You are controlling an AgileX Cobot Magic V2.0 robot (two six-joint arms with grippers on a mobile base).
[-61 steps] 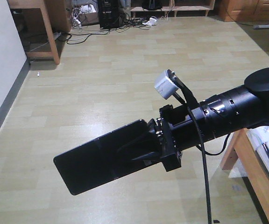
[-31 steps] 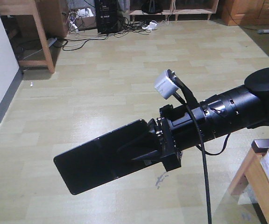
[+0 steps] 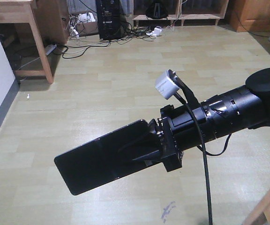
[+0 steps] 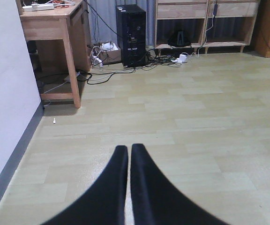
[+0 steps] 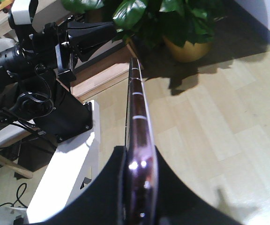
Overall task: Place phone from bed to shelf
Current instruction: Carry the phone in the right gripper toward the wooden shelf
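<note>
Pale plank flooring [image 3: 102,84] fills the room, wide open and bare through the middle. One phone [image 3: 97,161] is up in the air, clear of every surface, and the right gripper [image 3: 137,149] is clamped on one end of it. From the front its long axis slants away from the wrist, free end toward the lower left, with the broad black face to the camera. From the right wrist it's edge-on, pinkish-metal rim showing, aimed toward one potted plant [image 5: 182,28].

Two grippers in play. The left gripper [image 4: 128,154] hangs over the floor, fingers pressed together with nothing between them.

Along the far wall are one wooden desk [image 4: 50,26], one black computer tower [image 4: 132,33] and one pale-wood shelf unit [image 4: 182,10], with loose cables [image 4: 111,75] tangled at their feet. A grey-white wall [image 4: 8,93] closes the left side.
</note>
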